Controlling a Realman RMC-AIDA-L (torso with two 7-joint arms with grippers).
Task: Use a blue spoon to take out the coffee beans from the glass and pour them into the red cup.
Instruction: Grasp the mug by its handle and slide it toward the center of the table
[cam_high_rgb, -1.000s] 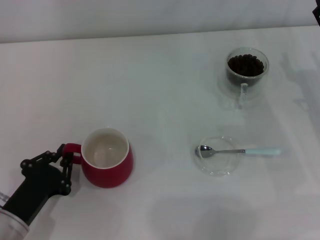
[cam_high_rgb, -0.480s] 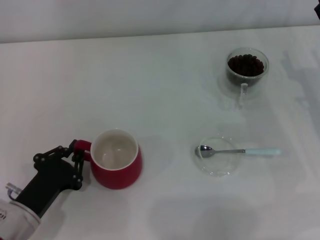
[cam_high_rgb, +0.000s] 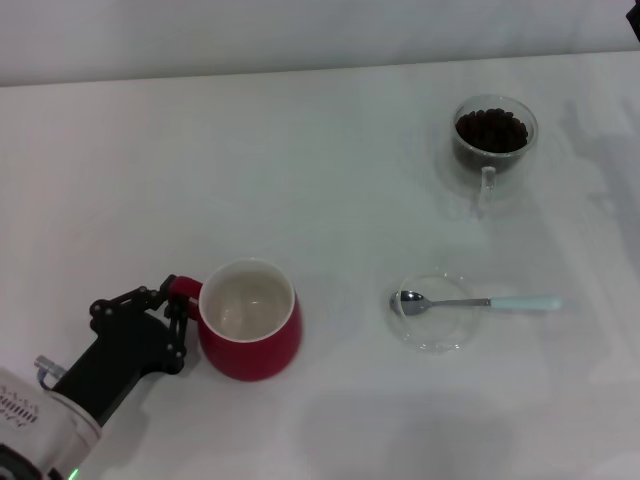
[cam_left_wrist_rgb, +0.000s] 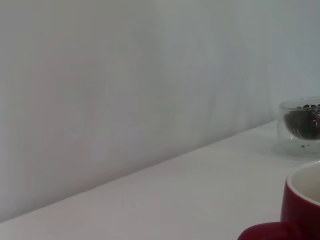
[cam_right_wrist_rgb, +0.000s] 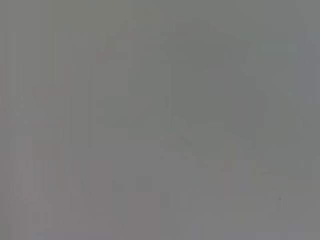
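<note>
While the right arm is barely in view, only the left one is at work.
table (cam_high_rgb: 330, 180): white, bare between the vessels; nothing stands between red cup and dish.
left gripper (cam_high_rgb: 178, 305): near-left of the table, fingers clenched on the red cup's loop handle.
red cup (cam_high_rgb: 250, 320): upright on the table, cream inside, no beans visible in it; well apart from the glass, dish lies to its right.
glass (cam_high_rgb: 495, 135): far right of the table, upright, clear handle facing the near edge.
glass dish (cam_high_rgb: 432, 322): flat, clear, near side of the glass, well apart from it.
blue spoon (cam_high_rgb: 475, 302): lies across the dish, metal bowl inside the rim, pale handle sticking out past the rim to the right.
coffee beans (cam_high_rgb: 491, 129): dark heap filling the glass.
left wrist view: shows only red cup rim (cam_left_wrist_rgb: 302, 200) and handle close up, glass (cam_left_wrist_rgb: 300, 125) with beans farther off against a plain wall; spoon and dish not in it.
right wrist view: uniform grey, nothing to make out.
</note>
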